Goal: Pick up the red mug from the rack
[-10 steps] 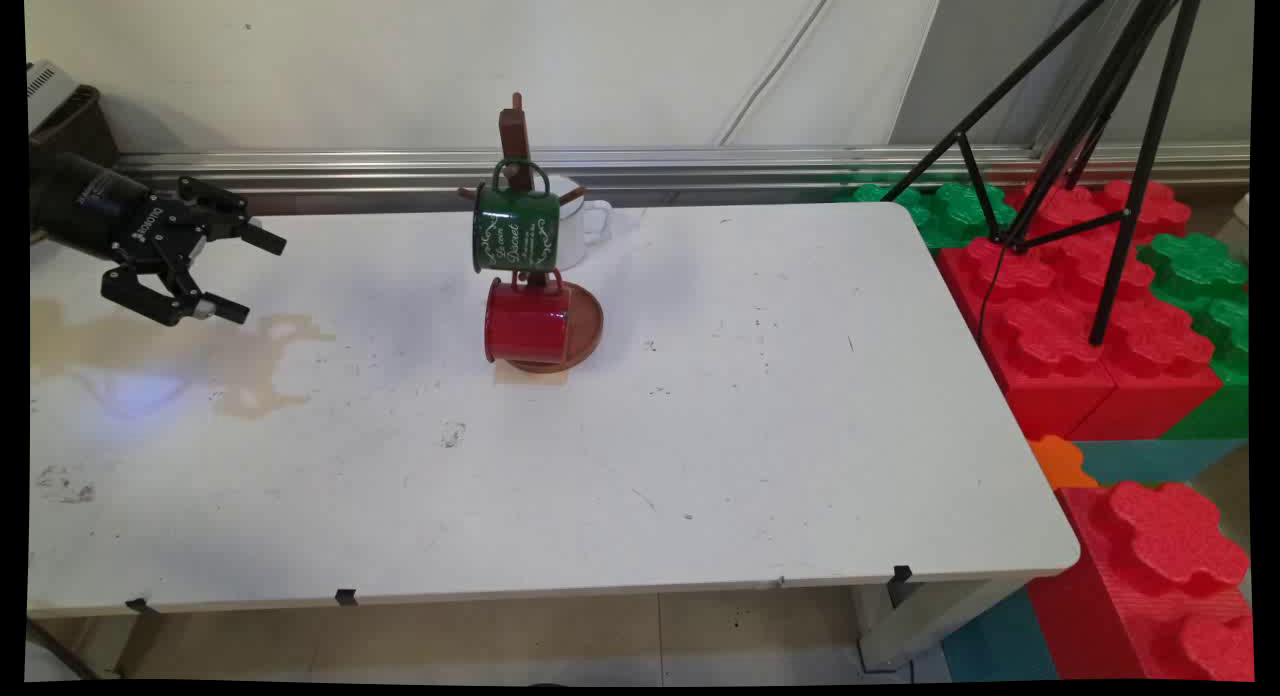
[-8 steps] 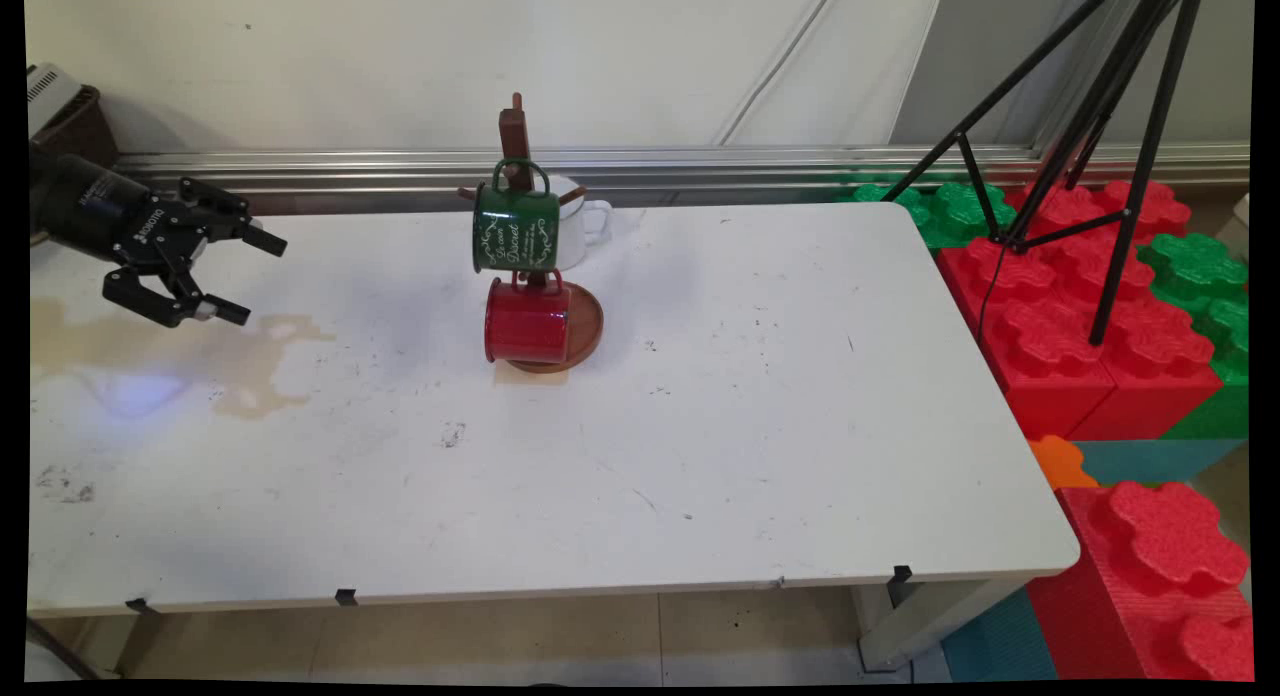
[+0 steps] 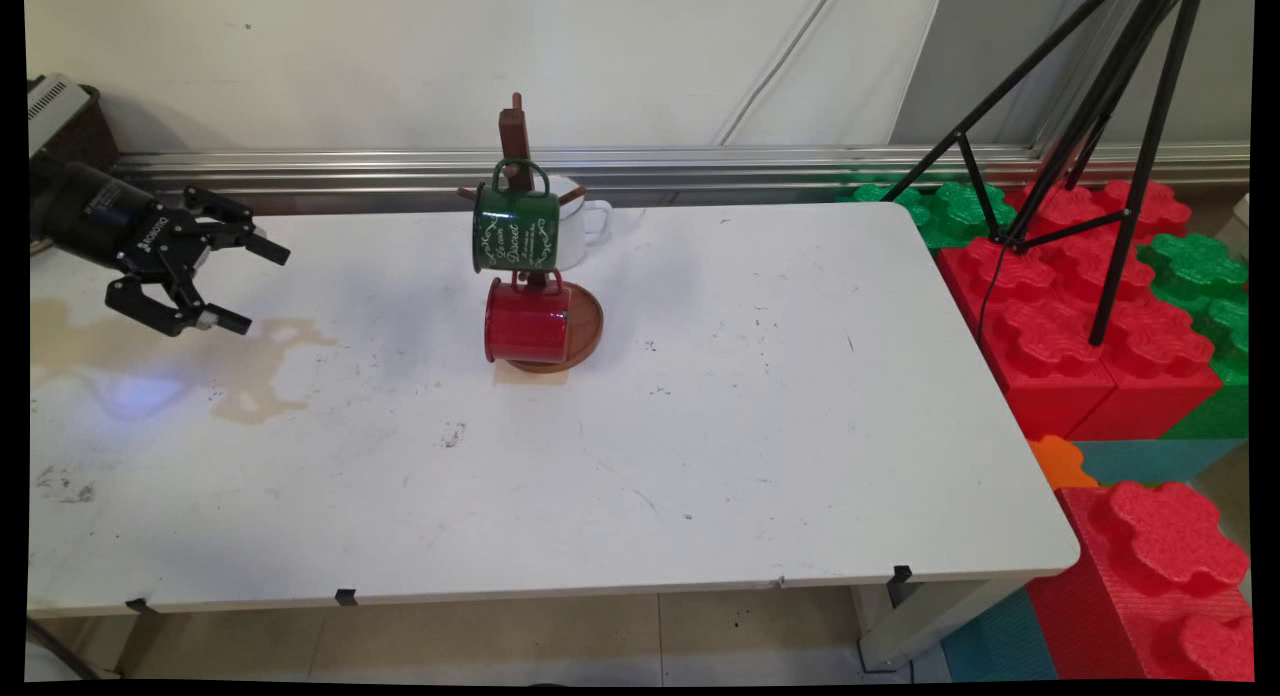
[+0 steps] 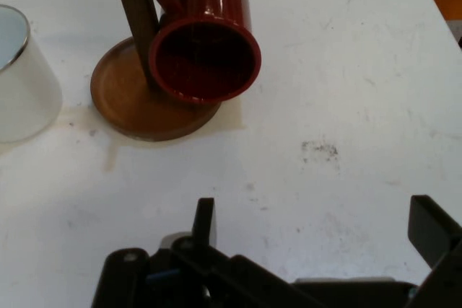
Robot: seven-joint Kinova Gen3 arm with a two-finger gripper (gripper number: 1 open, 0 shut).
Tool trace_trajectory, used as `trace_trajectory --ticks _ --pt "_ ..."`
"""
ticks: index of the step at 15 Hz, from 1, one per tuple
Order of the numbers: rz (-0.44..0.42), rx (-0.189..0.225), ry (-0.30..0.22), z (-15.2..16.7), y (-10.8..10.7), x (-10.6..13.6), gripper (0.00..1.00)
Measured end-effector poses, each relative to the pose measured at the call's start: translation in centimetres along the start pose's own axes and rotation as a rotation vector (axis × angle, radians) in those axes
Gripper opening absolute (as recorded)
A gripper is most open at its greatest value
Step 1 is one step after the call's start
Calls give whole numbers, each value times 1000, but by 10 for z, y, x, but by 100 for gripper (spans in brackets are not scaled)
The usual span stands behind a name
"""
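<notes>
Looking at a black two-finger gripper (image 3: 250, 286) out at the left end of the white table (image 3: 760, 436), slanting downward and aimed toward the middle. Spread wide, pinching nothing, touching nothing. Hanging just over its own brownish shadow (image 3: 250, 376) on the tabletop, with bare surface between the fingertips in the hand view (image 4: 317, 229).

Nearest stuff: a wooden mug tree (image 3: 516, 136), well apart from the gripper, standing upright on its round base toward the table's far edge. Counting mugs, three, two on the tree and one on the table:
- one green mug (image 3: 515, 229) with white lettering, hung by its handle up high, facing the near side
- one red mug (image 3: 527, 321) lower down, hung by its handle above the base, mouth pointing at the gripper in the hand view (image 4: 206, 41)
- one white mug (image 3: 580, 221) behind the post on the wall side

One tree, one gripper.

Off the table's right end: one black tripod (image 3: 1100, 126) standing among big red and green foam blocks (image 3: 1080, 346). Too many overlapping blocks for an honest count.
</notes>
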Motion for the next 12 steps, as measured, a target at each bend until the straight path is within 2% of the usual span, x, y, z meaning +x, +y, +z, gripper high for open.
trace_trajectory --ticks 12 --pt "-18 -26 23 25 2 1 100"
